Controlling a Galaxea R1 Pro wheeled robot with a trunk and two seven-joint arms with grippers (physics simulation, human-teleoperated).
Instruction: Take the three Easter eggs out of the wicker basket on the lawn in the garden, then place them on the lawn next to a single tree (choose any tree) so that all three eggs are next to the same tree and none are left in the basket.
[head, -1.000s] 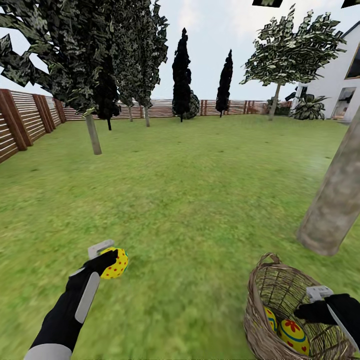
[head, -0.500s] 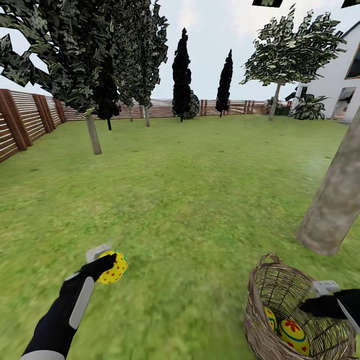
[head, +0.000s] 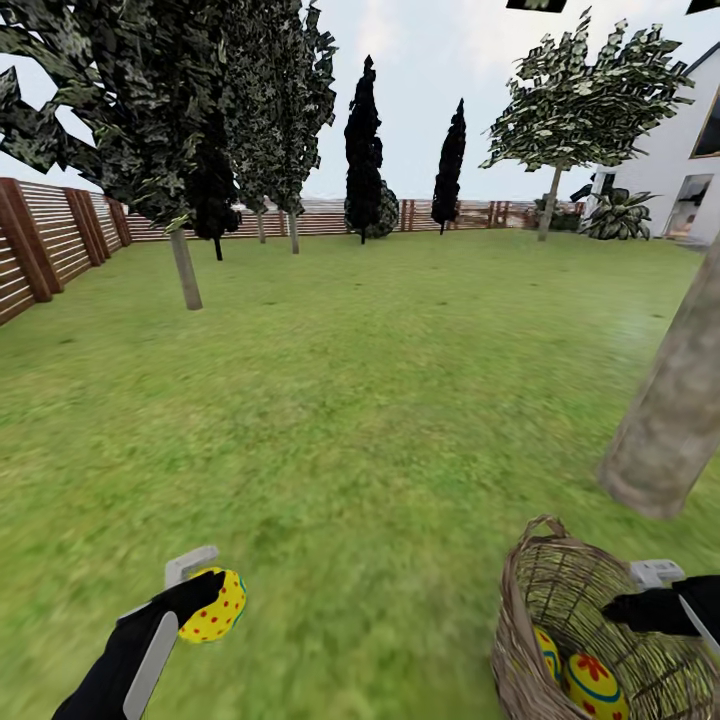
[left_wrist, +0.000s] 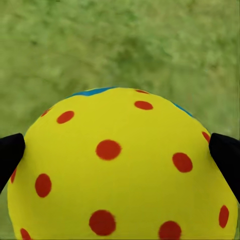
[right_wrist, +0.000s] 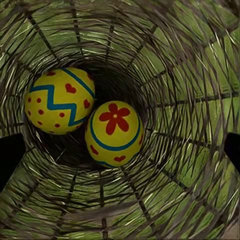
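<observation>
My left gripper (head: 200, 598) is shut on one yellow Easter egg (head: 213, 606) with red dots, held low over the lawn (head: 380, 400) at the near left. In the left wrist view this egg (left_wrist: 120, 165) sits between the black fingertips (left_wrist: 11, 155), with grass beyond it. The wicker basket (head: 522, 600) stands on the grass at the near right and holds two more eggs (head: 594, 688). My right gripper (head: 652, 592) hangs open over the basket mouth. Its wrist view looks down onto a zigzag egg (right_wrist: 59, 101) touching a flower egg (right_wrist: 114, 133). A thick grey-brown tree (head: 672, 400) rises just behind the basket.
Open grass stretches ahead to a brown slatted fence (head: 40, 245). A thin-trunked leafy tree (head: 185, 268) stands at the far left and dark cypresses (head: 363, 150) at the back. The white house (head: 690, 150) is at the far right.
My left arm has drawn back toward me and lower, carrying the egg. The right gripper has shifted slightly right over the basket. The view has barely changed.
</observation>
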